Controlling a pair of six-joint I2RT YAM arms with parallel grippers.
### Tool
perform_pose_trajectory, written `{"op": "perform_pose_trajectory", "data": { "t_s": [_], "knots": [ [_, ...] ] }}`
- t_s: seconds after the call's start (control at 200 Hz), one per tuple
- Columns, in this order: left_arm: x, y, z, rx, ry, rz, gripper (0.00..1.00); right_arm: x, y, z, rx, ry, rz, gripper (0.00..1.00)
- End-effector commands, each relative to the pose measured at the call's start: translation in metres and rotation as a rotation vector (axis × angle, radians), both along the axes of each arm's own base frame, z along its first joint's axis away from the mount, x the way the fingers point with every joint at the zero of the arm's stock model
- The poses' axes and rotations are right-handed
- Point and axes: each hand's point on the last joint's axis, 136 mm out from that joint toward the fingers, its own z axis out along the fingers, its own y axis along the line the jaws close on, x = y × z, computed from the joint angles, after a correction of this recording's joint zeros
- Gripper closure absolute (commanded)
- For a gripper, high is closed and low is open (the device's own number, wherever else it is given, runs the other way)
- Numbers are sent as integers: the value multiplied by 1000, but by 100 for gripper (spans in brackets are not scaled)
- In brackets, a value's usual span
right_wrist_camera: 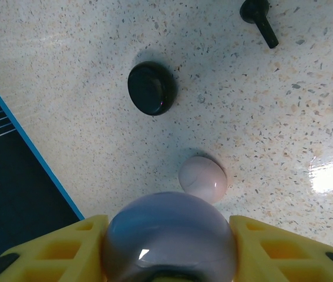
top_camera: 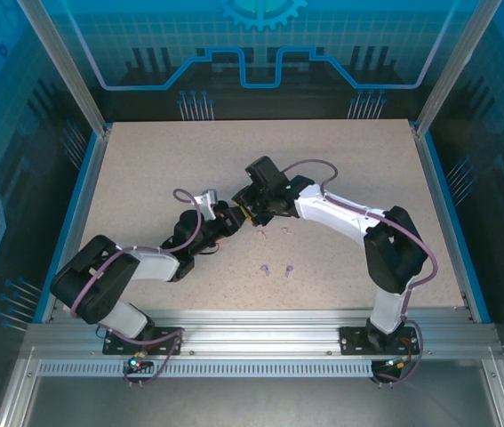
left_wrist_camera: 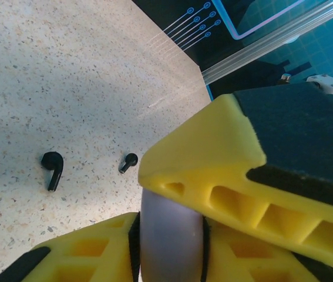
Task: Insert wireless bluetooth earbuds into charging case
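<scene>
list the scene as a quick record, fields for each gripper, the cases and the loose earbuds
left gripper: closed on the lilac case
right gripper: closed on the same case
black case: on the table, apart from the grippers
pink case: on the table near the lilac case
black earbuds: two, loose on the table
lilac earbuds: two, loose on the table, side by side

round cases (right_wrist_camera: 151, 88) 3 (black, pink, lilac) | black earbuds (left_wrist_camera: 53, 169) 2 | lilac earbuds (top_camera: 265, 269) 2
</scene>
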Motion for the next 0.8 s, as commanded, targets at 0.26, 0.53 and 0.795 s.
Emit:
{"op": "perform_pose_trajectory", "data": {
  "t_s": [0.26,0.53,0.795],
  "knots": [
    [10,0,9,-2,-28,29,97,-3,10,8,34,1,14,41],
    [6,1,10,12,-18,21,100,11,-8,35,31,-68,0,19],
    [-11,-13,34,69,-49,-139,100,12,-79,62,-101,-243,81,16]
  ]
}}
